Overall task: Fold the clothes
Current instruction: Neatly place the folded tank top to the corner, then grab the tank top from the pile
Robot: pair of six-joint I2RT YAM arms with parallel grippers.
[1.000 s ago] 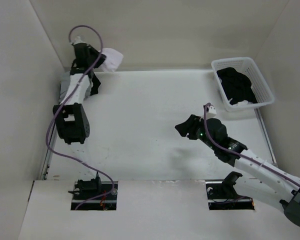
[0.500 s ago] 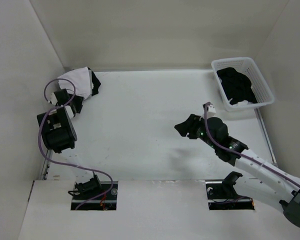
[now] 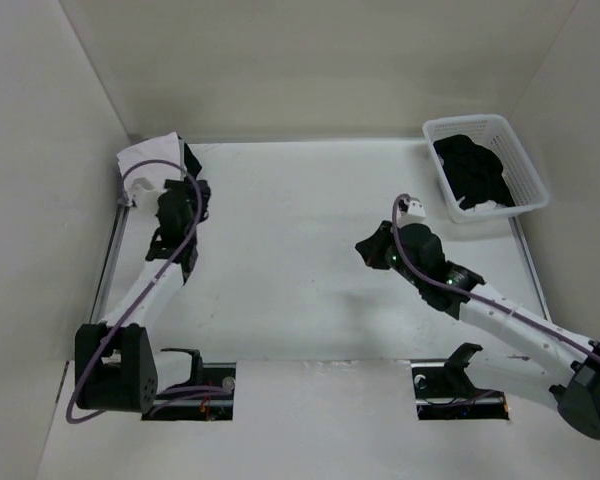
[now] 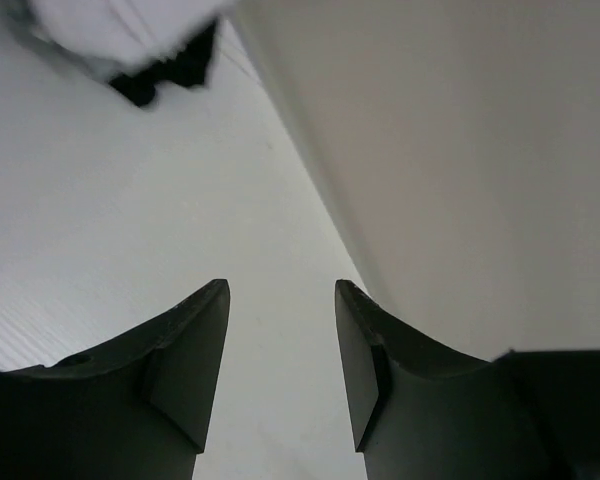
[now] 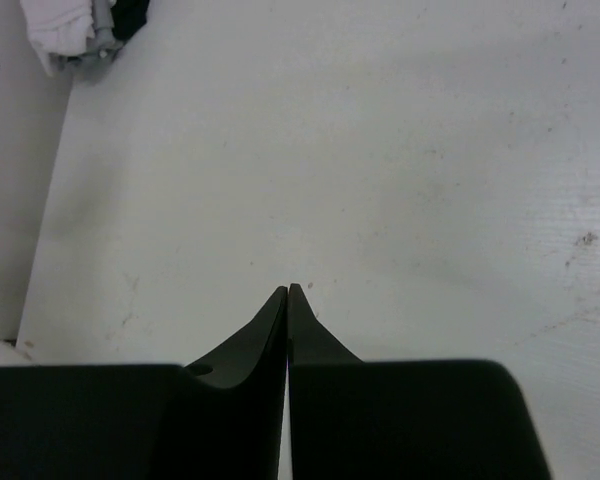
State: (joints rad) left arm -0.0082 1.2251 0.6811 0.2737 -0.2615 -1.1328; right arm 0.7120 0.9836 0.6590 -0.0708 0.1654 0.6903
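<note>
Two heaps of clothes show from the top camera. A white and black bundle [image 3: 148,155] lies in the far left corner of the table [image 3: 300,220], against the walls. Black clothes [image 3: 470,170] with a scrap of white fill the white lattice basket [image 3: 528,170] at the far right. Your left gripper [image 3: 192,190] sits just beside the bundle, on its near side; from up here you cannot make out its jaws. Your right gripper [image 3: 372,248] hangs over bare table right of centre, well apart from both heaps.

From the left wrist, you see the left gripper [image 4: 280,290] with its fingers part open and nothing between them, only table and the foot of a wall beyond. The bundle [image 4: 130,40] lies blurred at the top left, clear of the fingers.

From the right wrist, you see the right gripper [image 5: 288,290] with its fingers pressed together tip to tip, holding nothing, above bare table. The bundle [image 5: 75,25] shows small in the top left corner, well apart.
</note>
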